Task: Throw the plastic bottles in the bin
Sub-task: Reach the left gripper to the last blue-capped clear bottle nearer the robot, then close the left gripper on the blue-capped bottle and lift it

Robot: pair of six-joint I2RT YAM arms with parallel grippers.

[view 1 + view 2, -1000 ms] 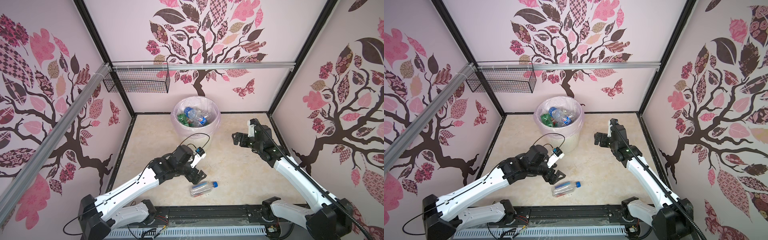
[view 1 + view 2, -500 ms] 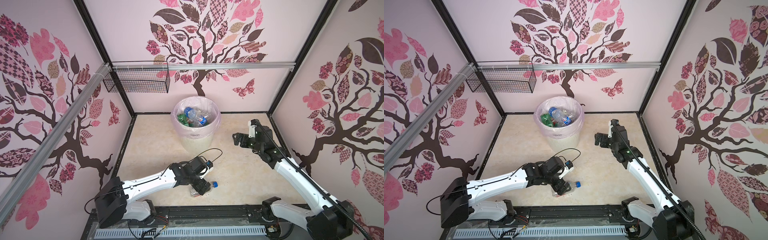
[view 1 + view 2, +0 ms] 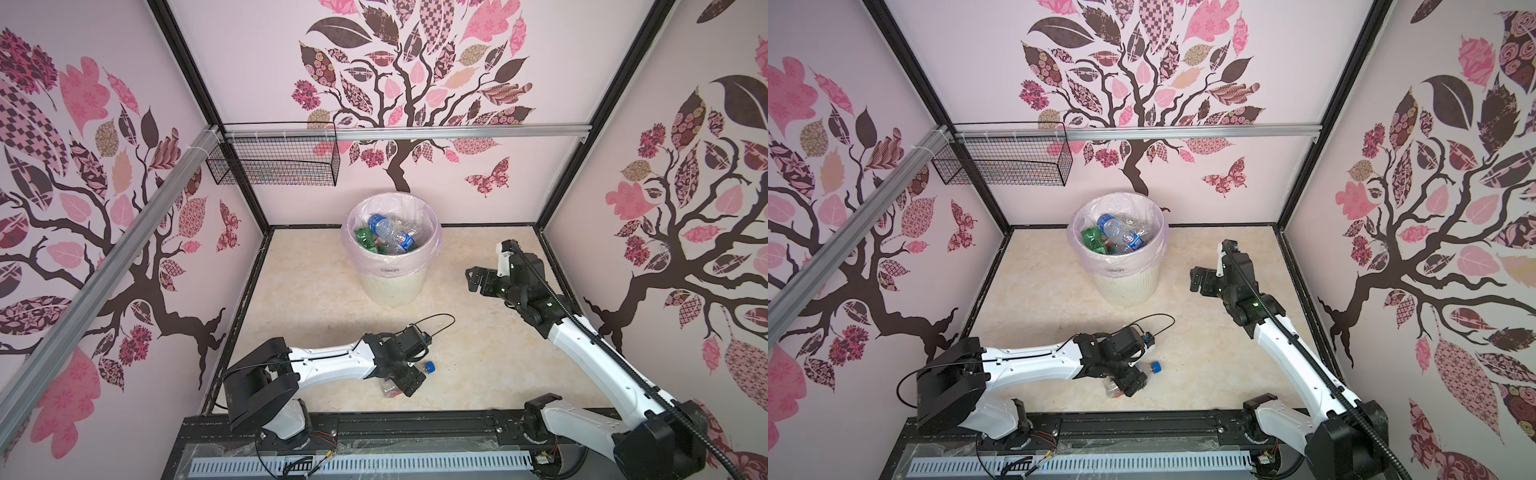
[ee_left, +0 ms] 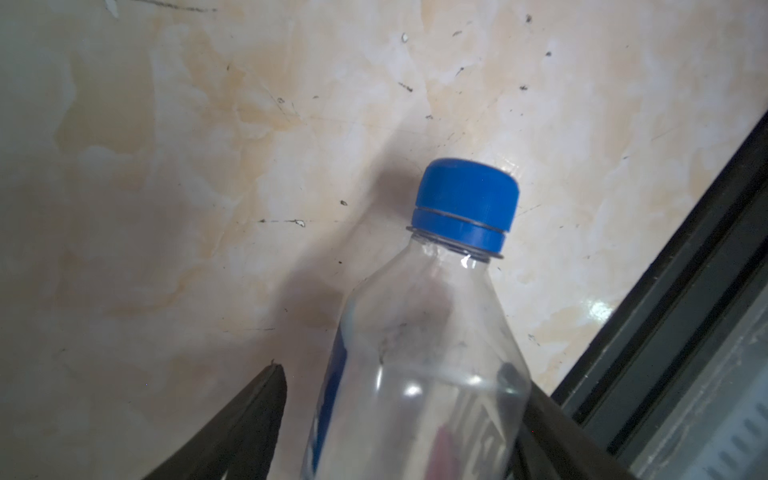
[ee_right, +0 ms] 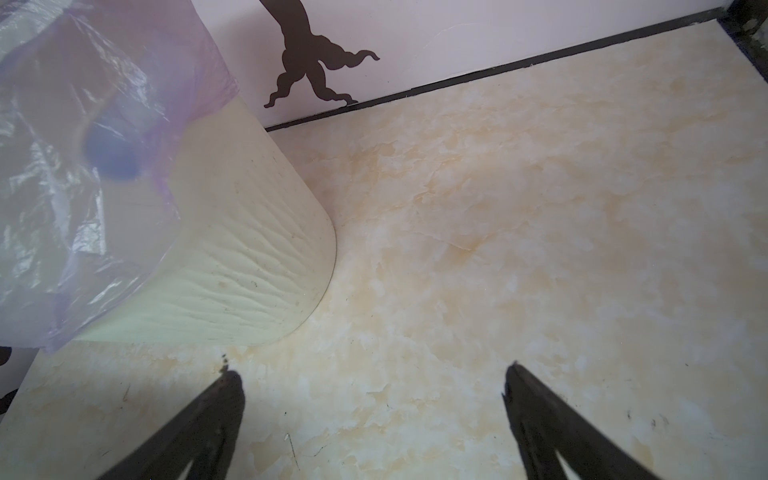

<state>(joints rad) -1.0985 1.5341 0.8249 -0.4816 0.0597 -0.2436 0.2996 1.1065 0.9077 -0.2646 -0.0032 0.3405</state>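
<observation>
A clear plastic bottle point(image 4: 419, 353) with a blue cap point(image 3: 429, 366) lies on the marble floor near the front edge. My left gripper point(image 3: 401, 380) point(image 3: 1129, 382) is down over its body. In the left wrist view the bottle sits between the open jaws point(image 4: 401, 378): one finger point(image 4: 540, 419) touches it, and a gap remains between the bottle and the other finger point(image 4: 266, 399). The cream ribbed bin point(image 3: 392, 286) point(image 3: 1125, 286) with its pink liner stands at the back, with several bottles point(image 3: 388, 235) inside. My right gripper point(image 3: 473, 280) point(image 5: 370, 370) hovers open and empty to the right of the bin point(image 5: 232, 232).
A black wire basket point(image 3: 274, 166) hangs on the back wall at the left, under an aluminium rail. The black front rail point(image 3: 374, 424) runs just in front of the lying bottle. Patterned walls close in three sides.
My left arm has dropped from mid-height down to the floor and set its jaws around the lying bottle; the jaws have narrowed. The right arm has barely moved.
</observation>
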